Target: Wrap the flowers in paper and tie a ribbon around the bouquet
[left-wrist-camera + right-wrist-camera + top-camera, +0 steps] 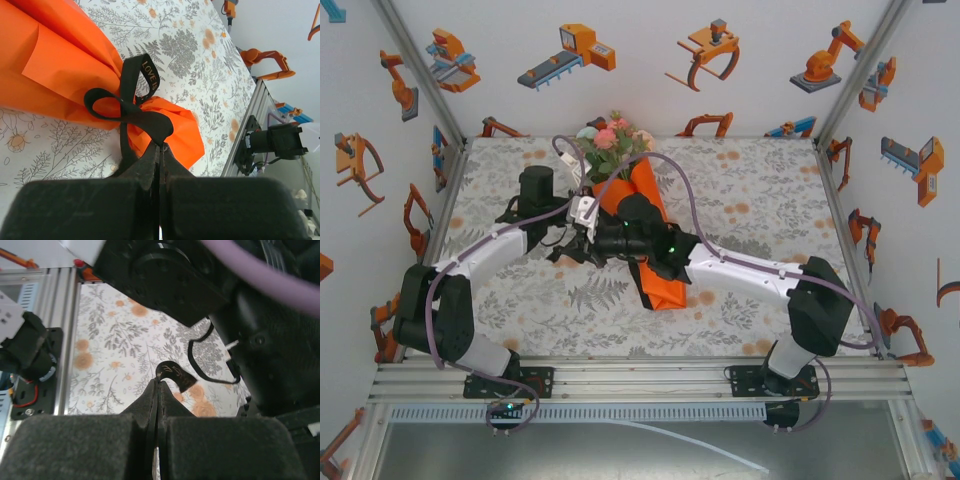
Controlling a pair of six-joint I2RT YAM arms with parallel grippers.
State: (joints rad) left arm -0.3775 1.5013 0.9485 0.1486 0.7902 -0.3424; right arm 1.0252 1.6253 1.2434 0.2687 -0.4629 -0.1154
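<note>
The left jaws clamp the ribbon (131,107), looped round the bouquet's (60,75) narrow end on the surface (190,55). The right jaws are closed on a ribbon end too.

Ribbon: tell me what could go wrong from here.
1. The left gripper and right gripper each pinch a ribbon end right at the tips; a hard pull could slip one free.
2. The knot looks loose on the paper; uneven tension may crumple or tear it.
3. Both wrists crowd over the bouquet and could collide.
</note>
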